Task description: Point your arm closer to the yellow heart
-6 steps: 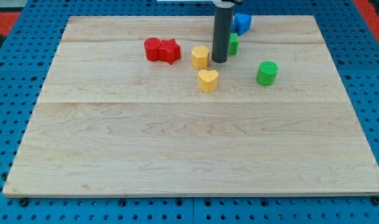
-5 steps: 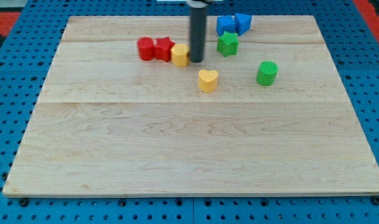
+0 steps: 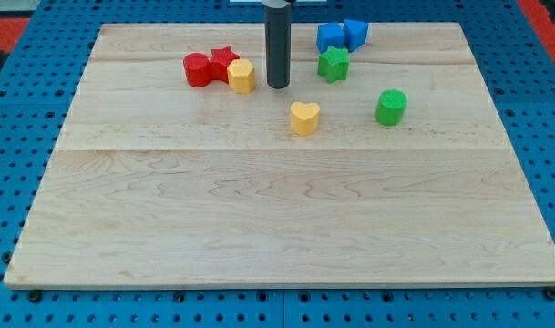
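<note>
The yellow heart (image 3: 304, 117) lies on the wooden board (image 3: 277, 210) a little above its middle. My tip (image 3: 278, 86) rests on the board above and to the left of the heart, a short gap away. A yellow hexagon block (image 3: 241, 76) sits just left of the tip, not touching it. It presses against a red star (image 3: 223, 61), with a red cylinder (image 3: 197, 70) on the star's far side.
A green star (image 3: 333, 64) lies right of the rod. Two blue blocks (image 3: 331, 36) (image 3: 355, 33) sit at the view's top. A green cylinder (image 3: 391, 107) lies right of the heart. The board rests on a blue pegboard.
My tip moved left, pushing the yellow hexagon and the two red blocks to the left. It now stands slightly apart from the hexagon. The yellow heart has not moved.
</note>
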You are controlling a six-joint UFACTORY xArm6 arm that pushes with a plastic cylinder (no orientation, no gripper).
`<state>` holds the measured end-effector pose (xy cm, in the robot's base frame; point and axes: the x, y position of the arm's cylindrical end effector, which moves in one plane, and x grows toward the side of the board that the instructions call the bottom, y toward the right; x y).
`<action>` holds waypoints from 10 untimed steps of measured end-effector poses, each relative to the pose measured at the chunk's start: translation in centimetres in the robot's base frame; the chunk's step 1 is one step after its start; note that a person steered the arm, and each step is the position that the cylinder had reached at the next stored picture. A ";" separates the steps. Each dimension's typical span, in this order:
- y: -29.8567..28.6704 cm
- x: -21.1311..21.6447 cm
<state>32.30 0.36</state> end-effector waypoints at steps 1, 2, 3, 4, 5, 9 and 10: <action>0.1 -0.3; -3.0 -0.4; 1.3 -0.2; 5.6 1.1; 5.7 1.8; 7.8 4.4; 7.9 8.2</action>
